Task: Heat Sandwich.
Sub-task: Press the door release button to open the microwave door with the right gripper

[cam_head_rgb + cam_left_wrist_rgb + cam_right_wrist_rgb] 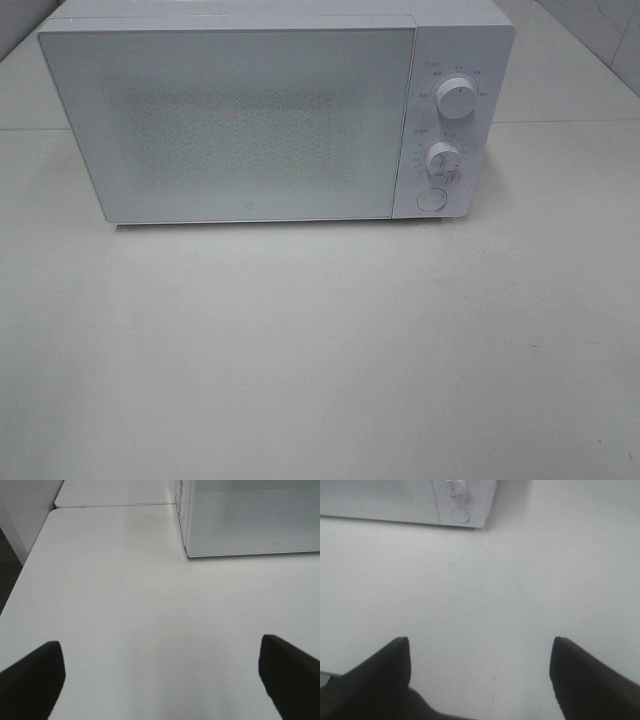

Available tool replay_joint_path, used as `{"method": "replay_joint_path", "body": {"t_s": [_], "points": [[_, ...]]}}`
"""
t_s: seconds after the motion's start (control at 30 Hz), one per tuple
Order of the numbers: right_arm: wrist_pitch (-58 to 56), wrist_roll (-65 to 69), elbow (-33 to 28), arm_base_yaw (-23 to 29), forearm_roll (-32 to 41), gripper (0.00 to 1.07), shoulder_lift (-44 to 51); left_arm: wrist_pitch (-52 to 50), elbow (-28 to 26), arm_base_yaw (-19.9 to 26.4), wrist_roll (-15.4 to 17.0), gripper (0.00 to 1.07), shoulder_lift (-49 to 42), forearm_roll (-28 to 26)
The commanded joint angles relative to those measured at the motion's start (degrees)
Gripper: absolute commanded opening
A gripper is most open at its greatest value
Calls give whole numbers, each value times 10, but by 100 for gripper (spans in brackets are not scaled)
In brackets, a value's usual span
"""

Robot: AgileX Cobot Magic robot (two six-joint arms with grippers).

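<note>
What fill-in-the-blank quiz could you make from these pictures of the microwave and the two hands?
1. On the microwave, the door is ____.
2. Above the round button sit ____ knobs.
3. The left hand and right hand are both ____ and hold nothing.
4. The microwave stands on a ____ table.

Missing words: shut; two; open; white.

white microwave [278,112] stands upright, door [230,125] apparently shut, its inside not discernible.
</note>
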State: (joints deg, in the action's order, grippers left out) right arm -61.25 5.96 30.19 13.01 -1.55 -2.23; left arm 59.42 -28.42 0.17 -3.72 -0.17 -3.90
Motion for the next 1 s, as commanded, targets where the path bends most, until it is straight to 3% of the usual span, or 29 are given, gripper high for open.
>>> {"method": "replay_joint_path", "body": {"t_s": [0.03, 0.53, 0.73, 1.0], "points": [[19, -5, -11, -37, -10, 76, 41, -5, 2, 3, -1, 100, -15, -2], [19, -7, -10, -43, -7, 76, 40, -5, 2, 3, -1, 100, -15, -2], [40, -7, 19, -43, 15, 76, 40, -5, 2, 3, -1, 100, -15, -2], [87, -7, 21, -43, 15, 76, -12, -5, 2, 3, -1, 100, -15, -2]]}}
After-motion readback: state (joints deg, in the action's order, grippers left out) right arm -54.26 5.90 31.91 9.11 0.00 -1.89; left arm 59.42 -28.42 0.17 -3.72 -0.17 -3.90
